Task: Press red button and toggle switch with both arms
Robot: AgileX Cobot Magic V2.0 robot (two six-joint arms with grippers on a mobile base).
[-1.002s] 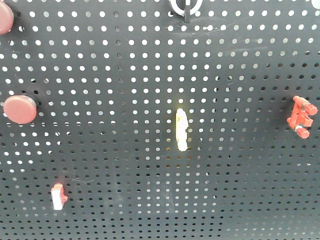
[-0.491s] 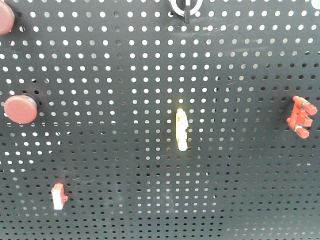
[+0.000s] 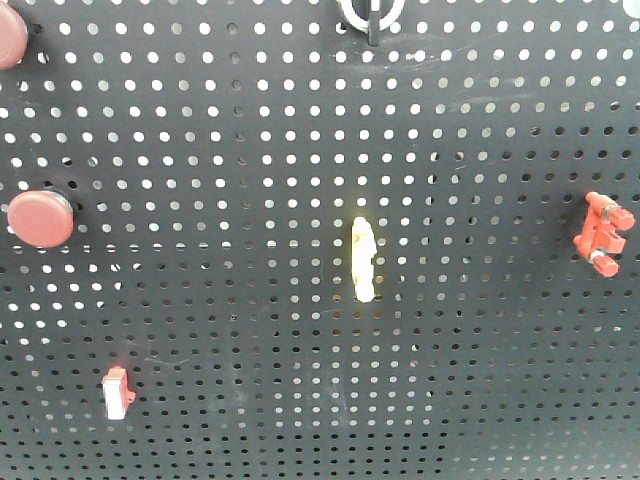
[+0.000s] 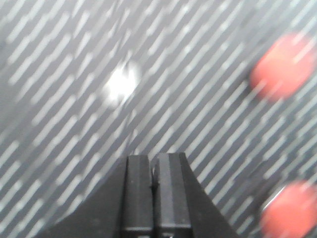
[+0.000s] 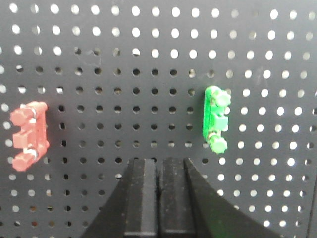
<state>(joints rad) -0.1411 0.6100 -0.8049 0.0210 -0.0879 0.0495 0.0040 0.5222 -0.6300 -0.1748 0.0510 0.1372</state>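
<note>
Front view: over the last second the pegboard (image 3: 250, 410) has not changed, and neither arm reaches it, so I judge nothing is pressed yet. The red button (image 3: 40, 218) sits at its left edge. The toggle switch (image 3: 372, 12) is at the top edge, its lever hanging straight down, long axis vertical.

Left wrist view: my left gripper (image 4: 154, 166) is closed and empty. The board is smeared by motion, with red buttons at the right.

Right wrist view: my right gripper (image 5: 159, 171), also closed, faces between a red clip (image 5: 28, 135) and a green clip (image 5: 216, 124). No toggle shows here.
</note>
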